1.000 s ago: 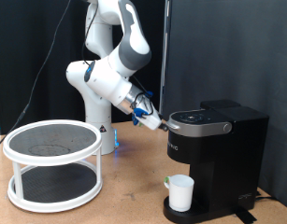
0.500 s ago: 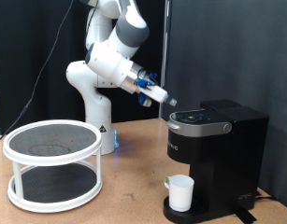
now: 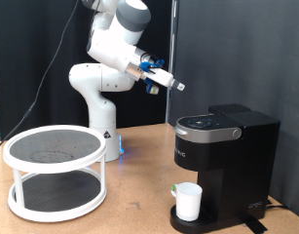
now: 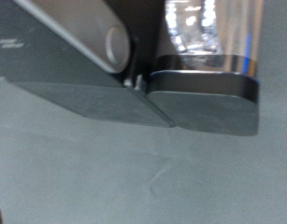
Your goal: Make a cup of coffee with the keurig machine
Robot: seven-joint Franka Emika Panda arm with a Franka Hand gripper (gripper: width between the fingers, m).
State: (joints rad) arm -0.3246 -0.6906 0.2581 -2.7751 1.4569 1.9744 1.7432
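Observation:
The black keurig machine (image 3: 227, 156) stands on the table at the exterior view's right, its lid down. The small white cup (image 3: 189, 202) stands on the machine's drip tray under the spout. My gripper (image 3: 174, 85) is in the air above and to the left of the machine's top, clear of it. Its fingers are wide open with nothing between them. The wrist view shows dark, blurred parts of the machine (image 4: 87, 93) with a silver-rimmed piece, and no fingers.
A white two-tier round rack (image 3: 55, 171) with dark mesh shelves stands at the exterior view's left. The arm's white base (image 3: 102, 127) stands behind it on the wooden table (image 3: 134, 210). A black curtain hangs at the back.
My gripper has risen from the machine's top panel, moving up and slightly right, and now hangs well above it. The cup and the machine have not moved.

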